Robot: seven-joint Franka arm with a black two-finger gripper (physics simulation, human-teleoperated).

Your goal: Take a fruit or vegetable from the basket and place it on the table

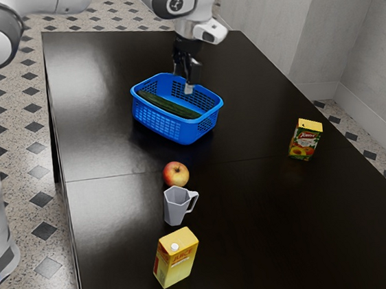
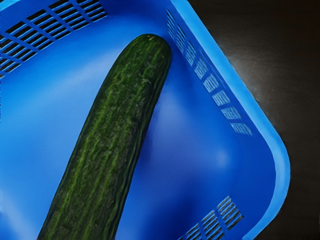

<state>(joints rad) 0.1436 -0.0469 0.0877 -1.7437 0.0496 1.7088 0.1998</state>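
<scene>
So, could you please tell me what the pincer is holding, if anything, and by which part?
Nothing; the pincer is open, the cucumber lies in the basket.

On dk tbl (image 1: 255, 214), apple (image 1: 176, 174) beside grey jug (image 1: 176, 207), yellow juice ctn (image 1: 175, 260) near jug, red-green ctn (image 1: 304, 141) well apart.

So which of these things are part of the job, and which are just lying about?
Part of the job:
Blue basket
Cucumber, lying in the basket
Gripper, at the basket
Table, where the cucumber should go

Just lying about:
Apple, outside the basket
Grey jug
Yellow juice carton
Carton with fruit pictures
</scene>
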